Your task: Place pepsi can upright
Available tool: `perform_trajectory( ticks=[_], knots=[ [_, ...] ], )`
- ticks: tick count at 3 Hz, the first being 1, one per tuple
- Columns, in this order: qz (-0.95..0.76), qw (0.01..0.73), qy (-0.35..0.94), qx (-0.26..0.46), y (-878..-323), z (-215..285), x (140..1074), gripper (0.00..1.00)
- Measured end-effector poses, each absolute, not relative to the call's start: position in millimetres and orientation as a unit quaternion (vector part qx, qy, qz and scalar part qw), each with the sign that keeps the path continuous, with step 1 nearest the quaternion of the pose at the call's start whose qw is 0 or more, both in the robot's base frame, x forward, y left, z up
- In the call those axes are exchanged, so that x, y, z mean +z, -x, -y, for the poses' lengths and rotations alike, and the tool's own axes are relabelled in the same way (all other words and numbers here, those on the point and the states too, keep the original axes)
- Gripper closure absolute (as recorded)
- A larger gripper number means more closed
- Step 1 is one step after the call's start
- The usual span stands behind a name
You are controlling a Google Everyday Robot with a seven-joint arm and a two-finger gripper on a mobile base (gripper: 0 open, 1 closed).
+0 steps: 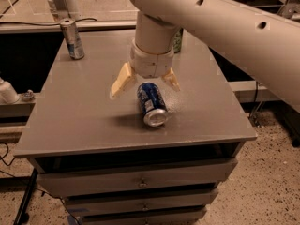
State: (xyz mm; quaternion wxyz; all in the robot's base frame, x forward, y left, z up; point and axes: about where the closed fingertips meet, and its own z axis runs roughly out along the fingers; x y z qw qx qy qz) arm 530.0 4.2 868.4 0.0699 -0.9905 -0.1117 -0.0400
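The pepsi can is dark blue with a silver end and lies on its side on the grey table top, its end pointing toward the front edge. My gripper hangs just above and behind the can's rear half, with its two cream fingers spread wide to either side of the can. The fingers do not touch the can.
A slim silver-and-blue can stands upright at the table's back left corner. A green can stands at the back, mostly hidden behind my arm. The table is a drawer unit; its front edge is close to the pepsi can.
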Motion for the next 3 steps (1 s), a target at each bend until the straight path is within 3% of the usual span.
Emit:
perform_trajectory(
  ticks=[1, 2, 3],
  knots=[
    [0.119, 0.061, 0.990, -0.036, -538.3, 0.7, 857.5, 0.00],
    [0.132, 0.057, 0.989, -0.028, -538.7, 3.0, 847.8, 0.16],
    [0.139, 0.058, 0.988, -0.022, -537.5, 6.2, 838.6, 0.40]
  ],
)
